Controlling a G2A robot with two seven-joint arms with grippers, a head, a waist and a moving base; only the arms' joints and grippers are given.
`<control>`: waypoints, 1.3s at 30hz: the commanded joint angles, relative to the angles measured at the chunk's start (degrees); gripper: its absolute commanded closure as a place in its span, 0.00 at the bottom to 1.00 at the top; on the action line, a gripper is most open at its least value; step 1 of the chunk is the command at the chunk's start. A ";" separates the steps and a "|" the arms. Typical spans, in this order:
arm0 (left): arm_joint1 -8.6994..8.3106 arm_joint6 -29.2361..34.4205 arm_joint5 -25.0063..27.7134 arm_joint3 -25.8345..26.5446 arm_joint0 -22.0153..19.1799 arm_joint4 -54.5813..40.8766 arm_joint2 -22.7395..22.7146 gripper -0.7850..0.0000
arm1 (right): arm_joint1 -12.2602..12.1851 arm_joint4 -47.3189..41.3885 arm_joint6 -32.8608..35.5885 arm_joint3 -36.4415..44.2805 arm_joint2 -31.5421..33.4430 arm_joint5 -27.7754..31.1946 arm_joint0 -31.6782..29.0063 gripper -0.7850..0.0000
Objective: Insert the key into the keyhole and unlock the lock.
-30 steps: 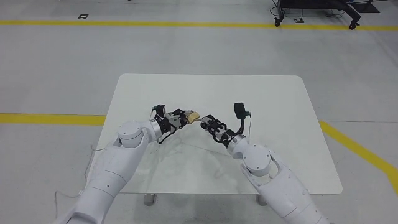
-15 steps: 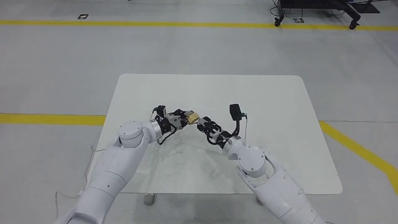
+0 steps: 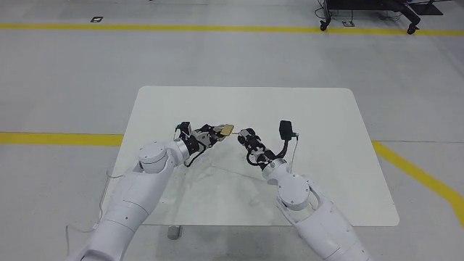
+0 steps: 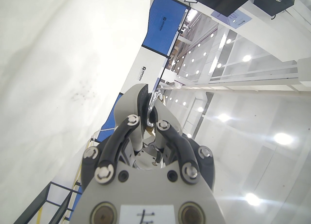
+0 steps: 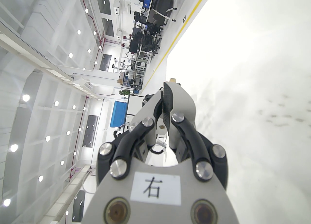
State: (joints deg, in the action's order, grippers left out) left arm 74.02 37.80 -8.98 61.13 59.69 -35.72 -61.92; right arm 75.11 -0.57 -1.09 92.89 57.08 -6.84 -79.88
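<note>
1. The left gripper is holding the brass padlock in the air over the middle of the white table. In the left wrist view its fingers are clenched on the steel shackle, so the lock body is sticking out toward the other arm.
2. The right gripper is sitting just beside the padlock, facing it. Its fingers are pinched tight on a small brass-coloured piece poking past the tips, which I am reading as the key.
3. From above I cannot tell whether the key's tip is touching the lock face, or which way the keyhole is facing.
4. My judgement is that I am working the line-up and insertion, and nothing is unlocked yet.
5. To do it well, I am planning to hold the left arm steady as the fixture and let only the right arm travel. I want the key blade lined up with the lock's long axis before any push.
6. I am aiming for a slow, straight feed. If the tip is catching on the face, I would back off and correct the angle rather than press harder.
7. A good length of key is showing beyond the fingertips, so I am expecting enough reach. The fingertips should not meet the lock body before the blade is fully seated.
8. The shackle grip is leaving the body free to pivot. I am watching for swing when the key pushes or when the wrist turns it.
</note>
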 commanded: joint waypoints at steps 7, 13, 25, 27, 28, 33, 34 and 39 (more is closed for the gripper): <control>0.04 -0.46 0.88 0.61 0.37 -0.57 -0.28 1.00 | 0.00 0.01 0.02 0.00 0.00 0.00 0.01 1.00; -0.14 0.51 7.14 3.34 1.82 0.51 -1.26 1.00 | 0.27 2.50 -7.23 1.22 0.18 6.91 -3.33 1.00; -0.23 1.24 10.94 5.45 3.27 2.20 -1.80 1.00 | 1.65 7.20 -14.36 0.81 -2.60 10.60 -4.28 1.00; -0.26 1.72 11.16 5.42 3.13 2.92 -1.75 1.00 | 1.80 7.25 -14.47 0.56 -2.54 10.88 -4.25 1.00; -0.26 2.07 11.24 5.37 3.08 2.98 -1.72 1.00 | 1.86 7.22 -14.43 0.54 -2.45 11.08 -4.26 1.00; -0.24 2.42 11.50 5.54 3.17 3.96 -1.48 1.00 | 2.06 8.13 -14.70 0.34 -1.94 11.50 -4.57 1.00; -0.25 2.41 11.53 5.56 3.17 4.18 -1.49 1.00 | 2.10 8.50 -14.80 0.31 -1.91 11.38 -4.62 1.00; -0.18 2.48 11.37 5.34 3.03 4.44 -1.38 1.00 | 2.42 9.34 -15.17 -0.02 -1.90 10.99 -4.71 1.00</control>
State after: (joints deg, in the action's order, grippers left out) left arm 73.82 40.32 2.43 66.48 62.73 -31.36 -63.37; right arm 77.47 8.67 -16.23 92.95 55.22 4.19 -84.57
